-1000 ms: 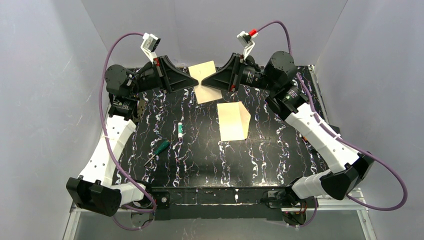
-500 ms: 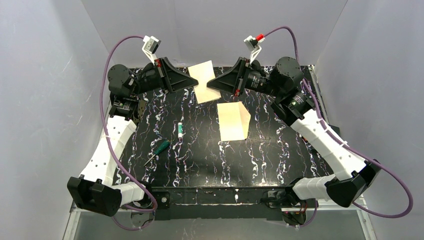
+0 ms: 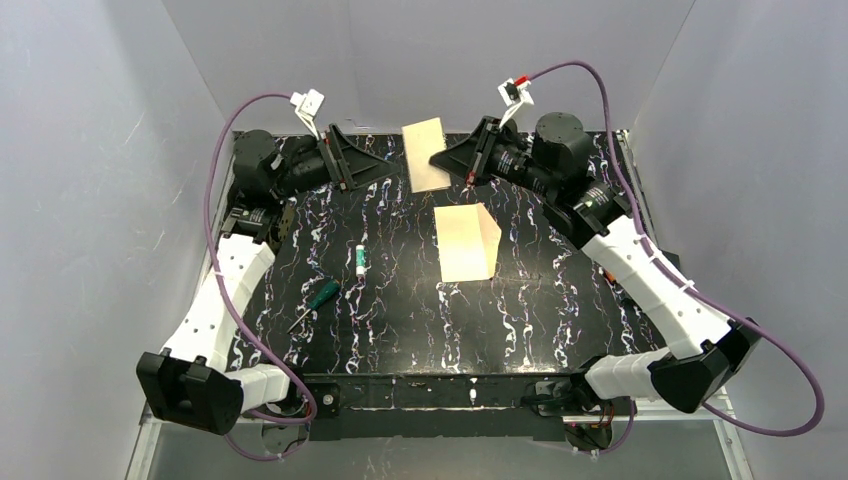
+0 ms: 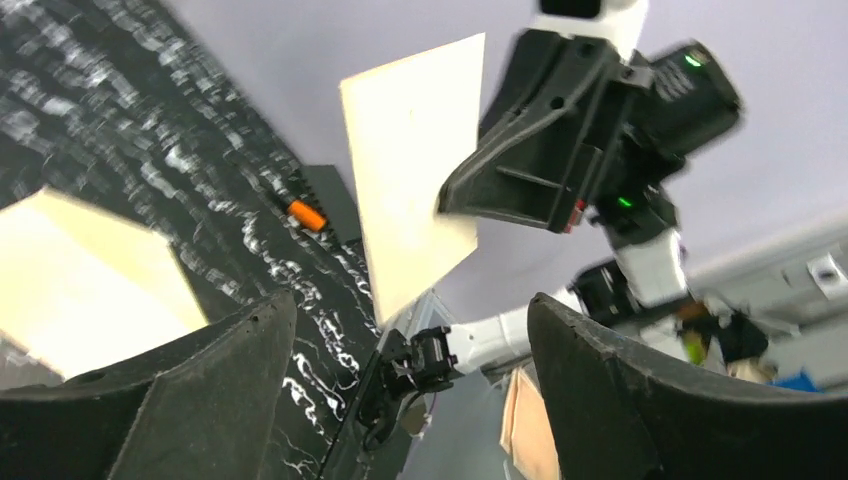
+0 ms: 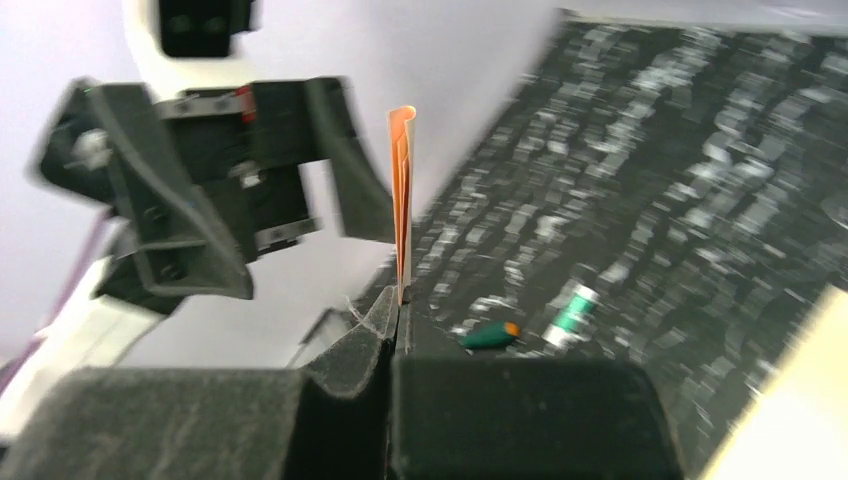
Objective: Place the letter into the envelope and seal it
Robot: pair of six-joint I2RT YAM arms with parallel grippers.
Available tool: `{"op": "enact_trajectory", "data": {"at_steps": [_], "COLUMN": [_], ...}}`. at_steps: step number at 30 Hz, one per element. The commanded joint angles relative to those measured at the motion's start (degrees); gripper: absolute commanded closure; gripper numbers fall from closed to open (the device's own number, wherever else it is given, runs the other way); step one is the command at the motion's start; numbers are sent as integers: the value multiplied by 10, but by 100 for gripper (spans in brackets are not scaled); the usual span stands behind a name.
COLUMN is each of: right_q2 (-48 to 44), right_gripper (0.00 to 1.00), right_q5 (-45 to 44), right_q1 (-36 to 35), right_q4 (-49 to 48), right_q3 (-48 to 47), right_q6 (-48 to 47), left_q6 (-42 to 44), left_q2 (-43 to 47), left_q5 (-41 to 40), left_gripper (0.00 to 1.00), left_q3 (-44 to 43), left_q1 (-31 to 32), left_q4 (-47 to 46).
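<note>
While your right gripper [image 3: 441,158] is clamped on one edge of the letter [image 3: 424,155], which it holds raised on edge over the table's [image 3: 560,310] far side, note:

- The envelope [image 3: 466,243]: flat at mid-table, nearward of that gripper. Its long axis runs near-to-far, with the flap on its right. The right arm is closer.
- The left gripper [image 3: 383,168]: spread wide, empty, left of the letter.
- Clearance: the white-and-green tube [image 3: 359,260] and the screwdriver [image 3: 315,300] lie well left of the envelope.
</note>
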State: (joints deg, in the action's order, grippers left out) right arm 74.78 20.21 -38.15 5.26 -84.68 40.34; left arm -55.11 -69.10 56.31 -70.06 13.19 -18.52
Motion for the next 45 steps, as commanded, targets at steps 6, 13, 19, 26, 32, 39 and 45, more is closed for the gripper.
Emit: {"op": "enact_trajectory", "data": {"at_steps": [6,13,19,26,32,39,45], "right_q2": [24,60,149,207,247,265,278], "right_gripper": [99,99,99,99,99,99,99], "right_q5": [-175,-64,-39,-51,-28,-21,-9], "right_q1": [77,212,233,241,249,249,248], "right_q4": [144,24,-13,-39,-120,-154,-172], "right_q3": [109,250,255,232,262,285,306], "right_q6": [-63,-88,-122,-116,-121,-143,-134], "left_q6": [91,95,116,127,169,126,90], "left_q2": [-48,-197,-306,-409,-498,-552,-580], "left_q5": [-116,-136,-166,-227,-259,-277,-249], "left_gripper": [23,39,41,60,69,70,75], "left_q3": [85,72,23,-33,-129,-204,-217], "left_q1": [21,76,118,126,135,138,138], "left_q4": [241,210,167,198,321,482,488]}}
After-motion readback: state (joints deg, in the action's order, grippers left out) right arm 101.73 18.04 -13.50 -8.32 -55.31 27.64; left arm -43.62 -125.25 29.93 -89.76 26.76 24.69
